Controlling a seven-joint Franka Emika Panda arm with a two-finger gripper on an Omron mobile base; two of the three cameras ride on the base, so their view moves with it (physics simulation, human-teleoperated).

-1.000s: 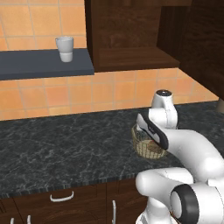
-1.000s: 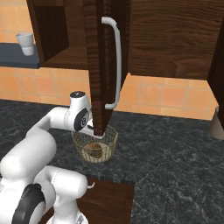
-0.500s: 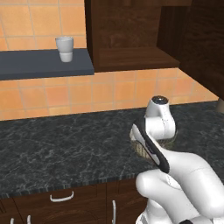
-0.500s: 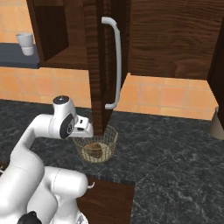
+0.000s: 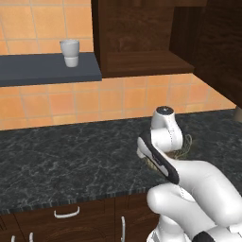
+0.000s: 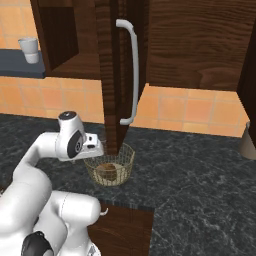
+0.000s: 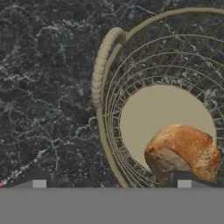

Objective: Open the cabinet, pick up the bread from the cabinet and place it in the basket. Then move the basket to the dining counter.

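Claw (image 7: 111, 183) hangs wide open, empty, straddling basket (image 7: 105, 131) rim, bread (image 7: 183, 151) lying inside, apparently positioned for lifting.

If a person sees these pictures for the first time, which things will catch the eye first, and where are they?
First the bread, golden-brown, lying inside the wire basket on the black counter. Next the cabinet door, standing open just above the basket, with its long silver handle. The open gripper hovers over the basket's rim, one fingertip outside it and one over the bread.
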